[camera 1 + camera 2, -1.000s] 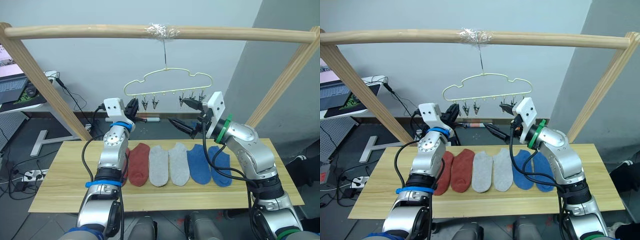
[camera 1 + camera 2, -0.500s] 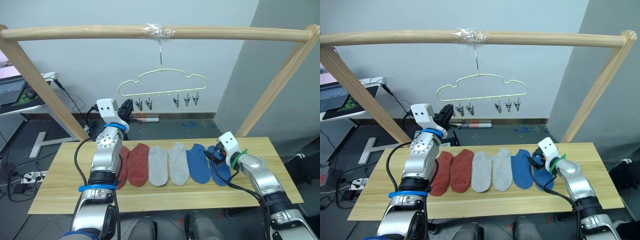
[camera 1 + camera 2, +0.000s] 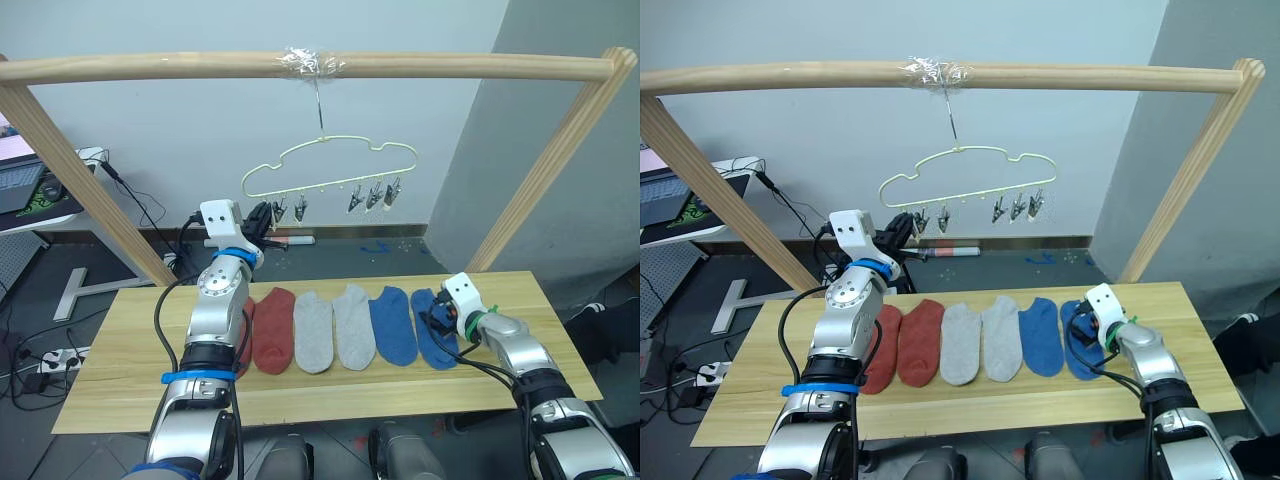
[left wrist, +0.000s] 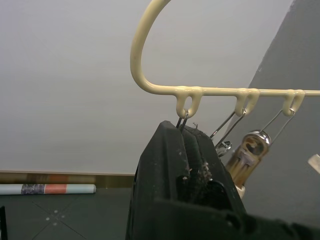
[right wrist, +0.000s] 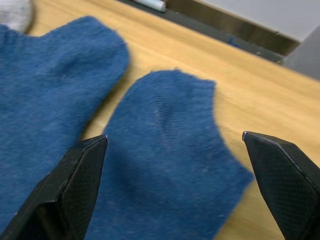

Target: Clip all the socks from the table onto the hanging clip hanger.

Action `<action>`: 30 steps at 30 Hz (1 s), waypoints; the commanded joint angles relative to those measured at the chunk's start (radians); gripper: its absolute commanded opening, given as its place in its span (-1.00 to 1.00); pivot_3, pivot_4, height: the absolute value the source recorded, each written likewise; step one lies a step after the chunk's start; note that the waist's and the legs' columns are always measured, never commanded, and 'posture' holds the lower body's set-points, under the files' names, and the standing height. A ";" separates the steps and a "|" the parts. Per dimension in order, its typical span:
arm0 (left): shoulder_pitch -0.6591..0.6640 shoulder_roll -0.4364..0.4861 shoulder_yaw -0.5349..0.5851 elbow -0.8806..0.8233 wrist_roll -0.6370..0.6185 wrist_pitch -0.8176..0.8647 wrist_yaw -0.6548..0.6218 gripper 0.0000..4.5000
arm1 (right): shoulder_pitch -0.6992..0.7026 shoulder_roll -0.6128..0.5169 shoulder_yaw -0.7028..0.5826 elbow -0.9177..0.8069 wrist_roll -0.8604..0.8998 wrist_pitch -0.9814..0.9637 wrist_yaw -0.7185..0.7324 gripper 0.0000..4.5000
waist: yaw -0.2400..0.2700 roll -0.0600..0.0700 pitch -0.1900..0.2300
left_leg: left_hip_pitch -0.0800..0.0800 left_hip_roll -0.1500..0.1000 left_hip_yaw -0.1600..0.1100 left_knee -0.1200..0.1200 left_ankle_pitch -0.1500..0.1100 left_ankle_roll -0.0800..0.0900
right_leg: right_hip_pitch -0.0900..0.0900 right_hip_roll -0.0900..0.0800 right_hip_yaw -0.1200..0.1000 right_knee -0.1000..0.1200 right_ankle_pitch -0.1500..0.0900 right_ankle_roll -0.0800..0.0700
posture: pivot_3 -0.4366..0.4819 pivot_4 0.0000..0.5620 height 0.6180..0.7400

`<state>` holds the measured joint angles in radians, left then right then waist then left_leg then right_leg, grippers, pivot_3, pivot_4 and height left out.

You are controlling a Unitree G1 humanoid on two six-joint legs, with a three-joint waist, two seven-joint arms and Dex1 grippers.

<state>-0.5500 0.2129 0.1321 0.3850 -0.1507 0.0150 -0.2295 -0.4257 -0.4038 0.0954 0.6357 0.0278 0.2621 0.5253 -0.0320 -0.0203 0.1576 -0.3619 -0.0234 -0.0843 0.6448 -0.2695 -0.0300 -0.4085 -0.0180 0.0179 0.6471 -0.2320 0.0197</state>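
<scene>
Six socks lie side by side on the table [image 3: 130, 372]: two rust-red [image 3: 272, 330], one partly behind my left arm, two light grey [image 3: 314, 333] and two blue [image 3: 393, 325]. The pale-yellow clip hanger [image 3: 331, 186] hangs from the pole above them. My left gripper [image 3: 262, 217] is raised to the hanger's left end, shut on the leftmost clip [image 4: 183, 121] under its loop. My right gripper [image 3: 437, 322] is low over the rightmost blue sock [image 5: 170, 165], open, one finger [image 5: 75, 190] on each side of the sock's cuff end.
A round wooden pole frame [image 3: 200, 66] spans the table, its slanted legs [image 3: 550, 170] at both ends. Other metal clips [image 3: 372, 195] dangle from the hanger bar. A desk with a laptop [image 3: 20, 185] stands at the far left, cables on the floor.
My right arm dropped from the hanger's right clips down to the rightmost blue sock, and has barely moved since. My left gripper stayed at the left clip. The camera shifted slightly.
</scene>
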 commanded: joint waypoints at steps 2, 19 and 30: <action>0.002 0.008 0.008 -0.042 -0.003 0.000 0.001 -0.99 | -0.028 0.004 -0.018 0.045 0.001 0.005 0.015 1.00 | 0.000 0.000 0.000 | 0.000 0.000 0.000 0.000 0.000 0.000 | 0.000 0.000 0.000 0.000 0.000 0.000 | -0.06 -0.45 1.00; 0.007 0.011 0.006 -0.055 0.000 0.013 0.002 -1.00 | -0.039 0.016 -0.028 0.187 -0.015 -0.024 0.065 -0.01 | 0.001 0.000 0.000 | 0.002 0.000 0.000 0.000 0.000 0.000 | 0.002 0.000 0.000 0.000 0.000 0.001 | -0.04 -0.44 1.00; 0.026 0.013 0.013 -0.078 -0.021 0.042 -0.015 -1.00 | -0.010 -0.006 -0.012 0.135 -0.036 -0.070 0.089 -0.98 | 0.001 0.000 0.000 | 0.002 0.000 0.000 0.000 0.000 0.000 | 0.002 0.000 0.000 0.000 0.000 0.001 | -0.04 -0.44 1.00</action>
<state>-0.5279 0.2160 0.1328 0.3436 -0.1569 0.0449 -0.2350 -0.4517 -0.3993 0.0717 0.7845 0.0102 0.1982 0.6047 -0.0314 -0.0204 0.1576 -0.3597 -0.0235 -0.0848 0.6452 -0.2694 -0.0300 -0.4061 -0.0180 0.0178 0.6471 -0.2317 0.0205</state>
